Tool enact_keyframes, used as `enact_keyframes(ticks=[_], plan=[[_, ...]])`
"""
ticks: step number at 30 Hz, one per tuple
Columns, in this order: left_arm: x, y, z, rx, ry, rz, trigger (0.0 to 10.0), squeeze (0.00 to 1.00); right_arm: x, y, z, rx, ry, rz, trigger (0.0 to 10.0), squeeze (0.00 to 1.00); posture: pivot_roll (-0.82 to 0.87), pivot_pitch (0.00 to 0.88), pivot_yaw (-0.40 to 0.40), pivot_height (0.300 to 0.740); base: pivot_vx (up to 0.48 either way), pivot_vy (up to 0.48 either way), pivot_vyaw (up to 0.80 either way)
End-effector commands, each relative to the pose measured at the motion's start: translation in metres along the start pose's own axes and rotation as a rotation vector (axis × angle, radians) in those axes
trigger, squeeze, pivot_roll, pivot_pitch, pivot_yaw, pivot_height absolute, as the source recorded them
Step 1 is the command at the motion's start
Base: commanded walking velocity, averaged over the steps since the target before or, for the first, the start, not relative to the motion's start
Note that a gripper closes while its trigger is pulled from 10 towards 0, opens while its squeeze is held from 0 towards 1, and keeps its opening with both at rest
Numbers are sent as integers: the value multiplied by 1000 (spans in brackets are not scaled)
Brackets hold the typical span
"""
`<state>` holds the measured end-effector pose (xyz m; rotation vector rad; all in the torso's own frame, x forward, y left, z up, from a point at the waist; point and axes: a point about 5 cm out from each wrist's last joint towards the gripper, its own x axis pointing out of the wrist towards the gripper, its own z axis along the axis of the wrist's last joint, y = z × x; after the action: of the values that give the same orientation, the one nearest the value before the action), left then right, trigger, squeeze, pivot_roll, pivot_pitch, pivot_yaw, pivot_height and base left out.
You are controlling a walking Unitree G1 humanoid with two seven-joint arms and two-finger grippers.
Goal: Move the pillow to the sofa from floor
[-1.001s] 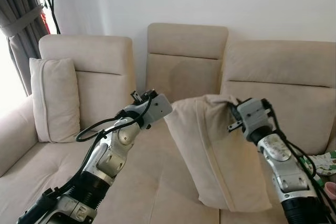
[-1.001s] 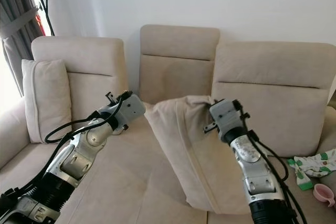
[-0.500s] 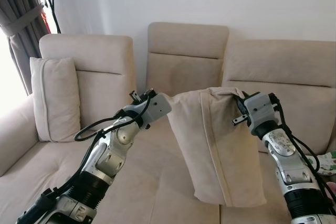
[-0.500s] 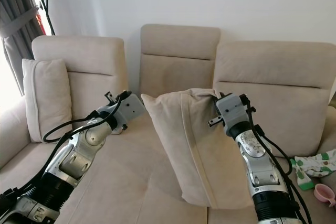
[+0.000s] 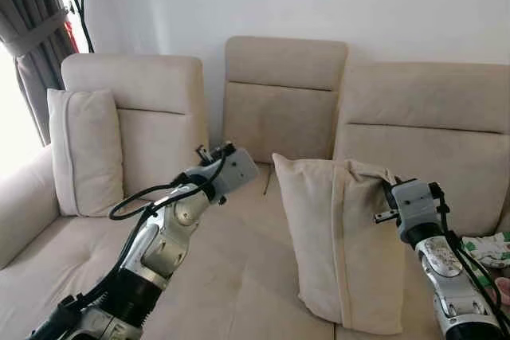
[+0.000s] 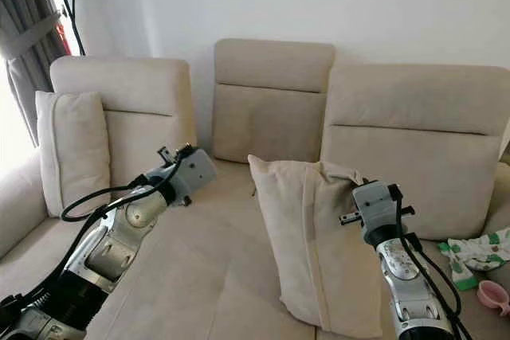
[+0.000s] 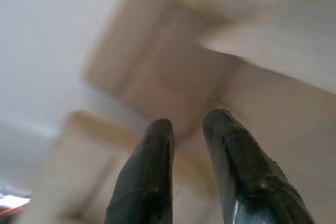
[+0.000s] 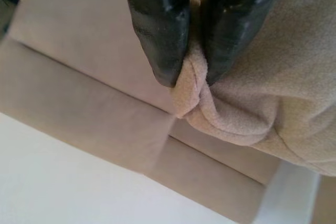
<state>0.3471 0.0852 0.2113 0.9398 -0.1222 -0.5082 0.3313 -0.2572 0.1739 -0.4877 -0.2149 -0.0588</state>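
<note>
Right wrist view: my right gripper (image 8: pixel 190 80) pinches the pillow's (image 5: pixel 339 236) corner, standing it on the sofa (image 5: pixel 239 268). Left gripper (image 7: pixel 186 124) seemingly nearly closed, empty. Next: release.

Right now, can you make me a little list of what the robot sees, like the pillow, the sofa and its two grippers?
pillow being moved: pillow, standing upright on the sofa seat, top corner pinched
right gripper: right gripper, shut on the pillow's top corner
left gripper: left gripper, raised over the seat, holding nothing, fingers close together
sofa: beige sofa, three backrests
other pillow: second pillow, leaning at the sofa's left end
extras: green-and-white item at the right end
</note>
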Motion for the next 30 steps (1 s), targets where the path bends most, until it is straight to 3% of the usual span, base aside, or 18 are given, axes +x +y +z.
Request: enact_keyframes(ticks=[1, 2, 3, 5, 6, 8, 12, 13, 14, 19, 20, 22, 23, 24, 25, 30], plan=[[-4, -23, -7, -8, 39, -174, 10000, 0, 2, -3, -3, 8, 33, -19, 10000, 0, 106, 0, 52, 740, 0, 0, 0], [-4, -23, -7, -8, 39, -174, 10000, 0, 2, -3, -3, 8, 33, -19, 10000, 0, 106, 0, 52, 740, 0, 0, 0], [-10, -39, -11, 7, 56, -292, 10000, 0, 3, -4, -5, 11, 54, -27, 10000, 0, 106, 0, 52, 740, 0, 0, 0], [-10, -39, -11, 7, 56, -292, 10000, 0, 3, -4, -5, 11, 54, -27, 10000, 0, 106, 0, 52, 740, 0, 0, 0], [-15, -51, -14, 21, 71, -379, 10000, 0, 4, -6, -7, 13, 71, -34, 10000, 0, 106, 0, 52, 740, 0, 0, 0], [-18, -59, -17, 28, 83, -430, 10000, 0, 6, -7, -7, 17, 83, -44, 10000, 0, 109, 0, 50, 740, 0, 0, 0], [-19, -61, -19, 27, 96, -437, 10000, 0, 9, -7, -5, 29, 79, -43, 10000, 31, 114, 0, 46, 740, 0, 0, 0], [-18, -60, -20, 26, 100, -429, 10000, 0, 11, -5, -3, 32, 73, -35, 10000, 306, 116, 0, 44, 740, 0, 0, 0], [-17, -59, -19, 25, 101, -423, 10000, 0, 12, -4, -2, 33, 71, -28, 10000, 353, 117, 0, 42, 740, 0, 0, 0], [-17, -60, -17, 23, 104, -424, 10000, 0, 12, -2, -2, 33, 75, -25, 10000, 357, 117, 0, 42, 740, 0, 0, 0], [-17, -61, -16, 20, 103, -426, 10000, 0, 13, -3, -3, 33, 88, -34, 10000, 1000, 117, 0, 42, 740, 0, 0, 0], [-18, -63, -14, 18, 101, -431, 10000, 0, 13, -7, -6, 15, 113, -62, 10000, 1000, 117, 0, 41, 740, 0, 0, 0], [-18, -64, -11, 15, 96, -433, 10000, 0, 14, -14, -10, -14, 150, -109, 10000, 875, 118, 0, 40, 740, 0, 0, 0], [-18, -64, -11, 15, 96, -433, 10000, 0, 14, -14, -10, -14, 150, -109, 10000, 875, 118, 0, 40, 740, 0, 0, 0], [-18, -65, -9, 11, 91, -433, 10000, 0, 14, -21, -12, -49, 176, -157, 10000, 0, 118, 0, 40, 740, 0, 0, 0], [-17, -64, -7, 4, 82, -420, 10000, 0, 16, -33, -3, -91, 147, -266, 10000, 0, 118, 0, 40, 740, 0, 0, 0]])
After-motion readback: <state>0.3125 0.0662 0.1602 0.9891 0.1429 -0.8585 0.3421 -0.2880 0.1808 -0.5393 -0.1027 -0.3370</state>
